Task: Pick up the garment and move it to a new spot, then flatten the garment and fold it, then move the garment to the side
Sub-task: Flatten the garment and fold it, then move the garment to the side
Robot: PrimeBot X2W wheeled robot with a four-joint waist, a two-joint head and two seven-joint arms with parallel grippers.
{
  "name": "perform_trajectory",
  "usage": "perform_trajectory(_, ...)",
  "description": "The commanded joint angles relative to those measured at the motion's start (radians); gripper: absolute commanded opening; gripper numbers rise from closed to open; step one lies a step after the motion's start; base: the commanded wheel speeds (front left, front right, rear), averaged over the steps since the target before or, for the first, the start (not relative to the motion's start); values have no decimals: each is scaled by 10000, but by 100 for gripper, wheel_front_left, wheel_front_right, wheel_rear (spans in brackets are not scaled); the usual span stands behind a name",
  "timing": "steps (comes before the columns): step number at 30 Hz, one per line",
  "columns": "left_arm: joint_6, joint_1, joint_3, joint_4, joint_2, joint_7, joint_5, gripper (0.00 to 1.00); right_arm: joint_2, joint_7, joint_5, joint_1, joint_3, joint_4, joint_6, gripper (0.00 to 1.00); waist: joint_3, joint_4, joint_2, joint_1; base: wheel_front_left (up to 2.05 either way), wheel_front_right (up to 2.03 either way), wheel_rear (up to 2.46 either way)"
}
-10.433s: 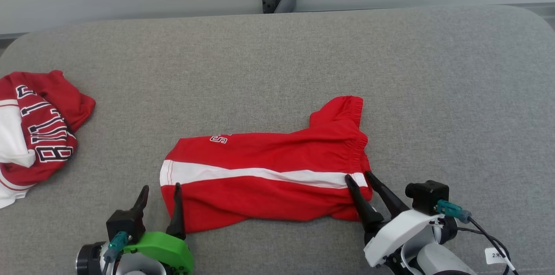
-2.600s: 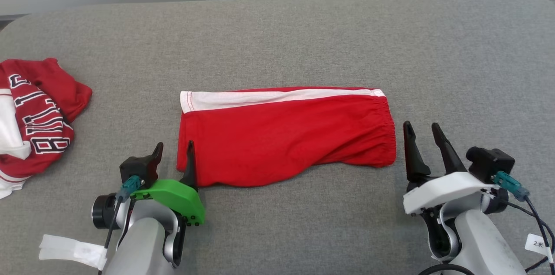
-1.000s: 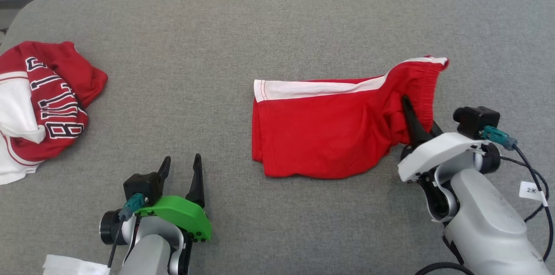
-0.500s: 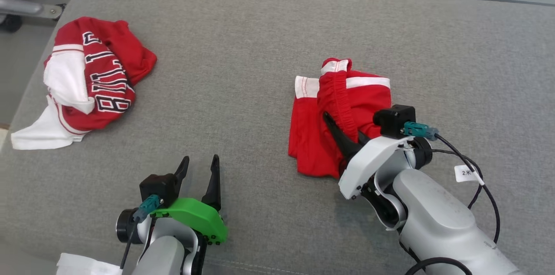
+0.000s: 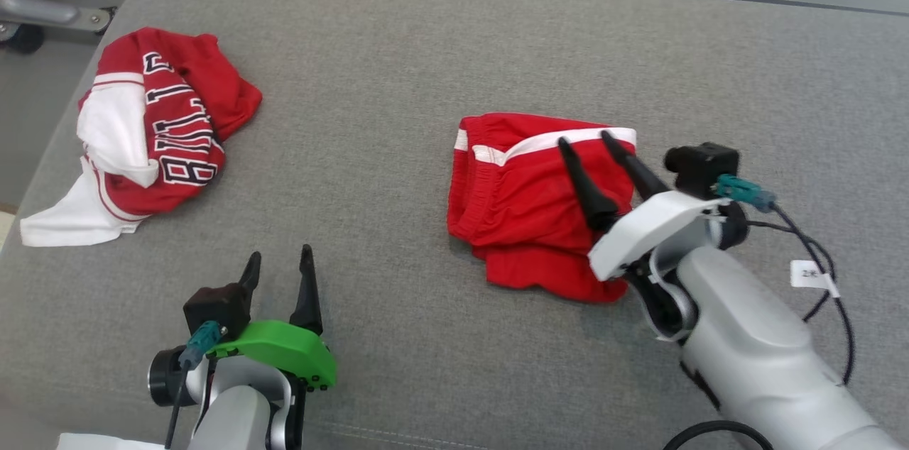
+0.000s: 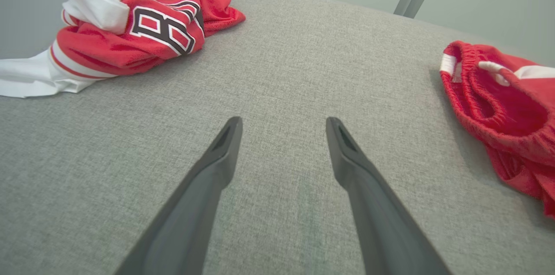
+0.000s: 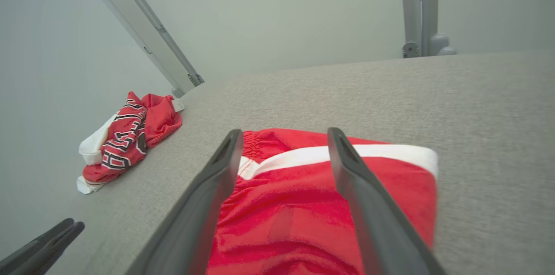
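1. Since half a second ago, the waistband has come to rest over the left end of the shorts [image 5: 529, 212], and the right end effector [image 5: 584, 138] has let go. Its fingers stand apart, empty.
2. We judge the fold made and the move aside due. We advise clamping through every layer at one edge and carrying low, so the fold does not open, then setting down away from the jersey [image 5: 163, 130].
3. We find the shorts folded mid-worktop [image 5: 398, 67], directly under the right end effector, whose tips are over the white stripe.
4. We find the left end effector [image 5: 280, 253] well apart from the shorts, to their left, with its fingers apart and empty.
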Motion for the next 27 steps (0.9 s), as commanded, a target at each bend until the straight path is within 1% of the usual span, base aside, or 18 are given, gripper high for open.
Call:
perform_trajectory(1, 55, 202, 338, -172, 28, -2, 301, 100, -428, -65, -713, 520, -890, -439, 0, 100, -437, -902, 0, 0, 0, 0, 0)
perform_trajectory(2, 55, 202, 338, -172, 28, -2, 301, 100, -428, -65, -713, 520, -890, -439, 0, 100, -437, -902, 0, 0, 0, 0, 0)
perform_trajectory(5, 70, 340, 766, -406, 31, -2, 688, 100, -592, -62, -1706, 1280, -2203, -1046, 1, 100, -575, -1321, 0, 0, 0, 0, 0)
perform_trajectory(8, 61, 509, 1074, -650, 28, -2, 1109, 100, -559, -65, -2718, 2050, -3223, -1637, 1, 100, -711, -1650, 0, 0, 0, 0, 0)
perform_trajectory(10, 20, 651, 1228, -752, 33, -2, 1333, 100, -410, -64, -3241, 2619, -3780, -1962, 1, 100, -814, -1810, 0, 0, 0, 0, 0)
perform_trajectory(13, -35, 855, 1429, -915, 33, -2, 1641, 100, -166, -65, -3851, 3216, -4313, -2434, 1, 100, -966, -1980, 0, 0, 0, 0, 0)
perform_trajectory(17, -72, 1214, 1569, -1128, 30, -2, 1939, 100, 137, -66, -4299, 3892, -4712, -2835, 0, 100, -1182, -2135, 0, 0, 0, 0, 0)
perform_trajectory(22, -84, 1768, 1634, -1368, 31, -2, 2198, 100, 350, -66, -4550, 4436, -4771, -3032, 1, 100, -1480, -2264, 0, 0, 0, 0, 0)
perform_trajectory(27, -95, 2296, 1608, -1598, 31, -2, 2278, 100, 449, -67, -4669, 4767, -4621, -3002, 0, 100, -1675, -2326, 0, 0, 0, 0, 0)
